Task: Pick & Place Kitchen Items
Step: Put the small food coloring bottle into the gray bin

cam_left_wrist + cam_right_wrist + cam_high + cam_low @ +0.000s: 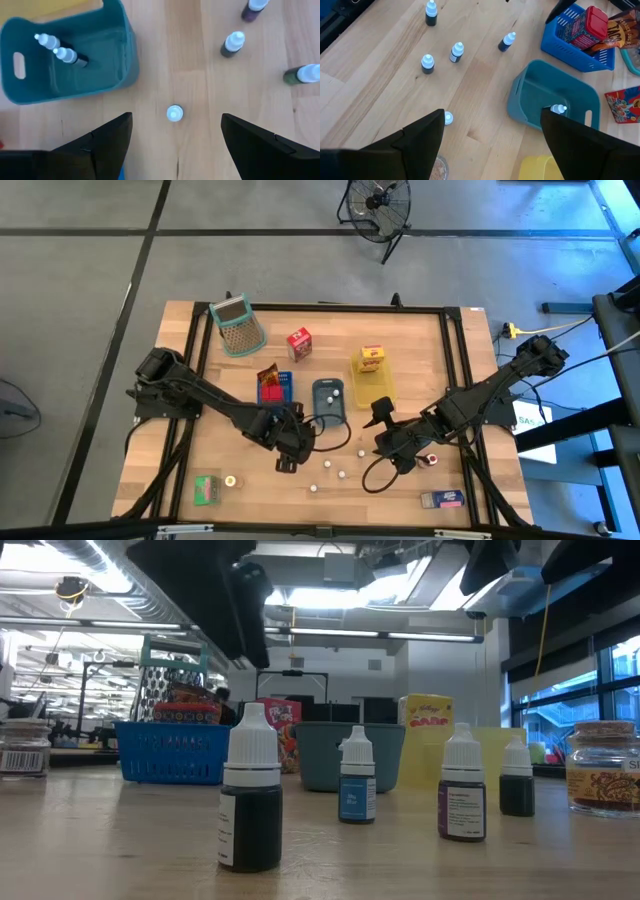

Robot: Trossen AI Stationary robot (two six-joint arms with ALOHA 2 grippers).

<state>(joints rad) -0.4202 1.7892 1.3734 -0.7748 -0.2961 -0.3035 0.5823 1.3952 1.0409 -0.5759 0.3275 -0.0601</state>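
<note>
The left gripper (287, 452) hangs over the middle of the wooden table (420, 340), jaws released and holding nothing; in its wrist view one small white-capped dropper bottle (174, 113) stands upright on bare wood directly between the two dark fingers (100, 142), which suggests the arm is lining up to come down on it. Close beside that bottle sits the teal plastic bin (75, 60), with two more capped bottles (62, 52) lying inside; I judge it the collecting place for these bottles, hence the short carry. The other loose bottles (330, 470) stand scattered toward the table's near edge, well apart from one another, so each can be taken without knocking a neighbour.

The right gripper (385, 442) waits just beside the bin's other side, jaws likewise released and empty, near a small glass jar (432, 459).

Toward the far edge a blue slotted basket (275, 388) holds a red tin and a brown packet; a yellow tray (372, 385) carries a yellow carton; a red carton (299, 343) stands alone; a green carton (207, 489) sits at the near left corner.
</note>
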